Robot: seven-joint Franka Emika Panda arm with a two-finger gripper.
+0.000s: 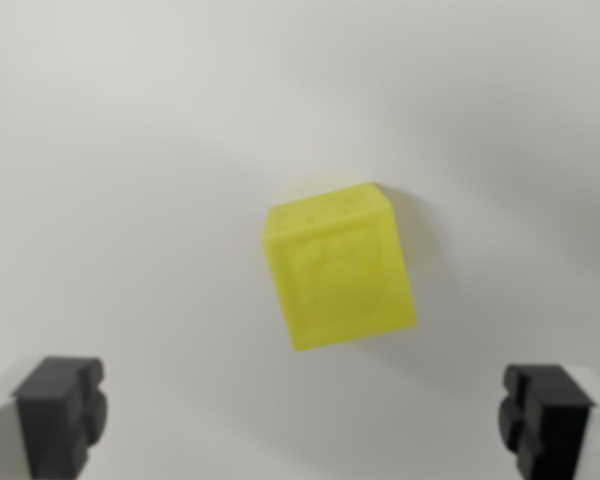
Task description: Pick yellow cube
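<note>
Wrist view rn: yellow cube point(340, 266) sits on a plain white desk point(130, 150), no desk edges or corners in shot so can't place it better than roughly mid-surface, w/ nothing else around it. Gripper point(305, 415) is wide open, holding nothing; both black fingertips point(60, 410) poke in at the bottom corners of the pic, well apart.

What could go wrong imo: cube is rotated vs the finger line, its faces aren't square to the pads. Close on it like that and you catch corners, so it may twist or squirt out. Pic is blurry too, so exact angle is hard to call.

Position-wise the cube is ahead of the fingertips (higher in the view), about centred between them, maybe a touch toward the wrist view's right. Not between the jaws yet, no contact.
</note>
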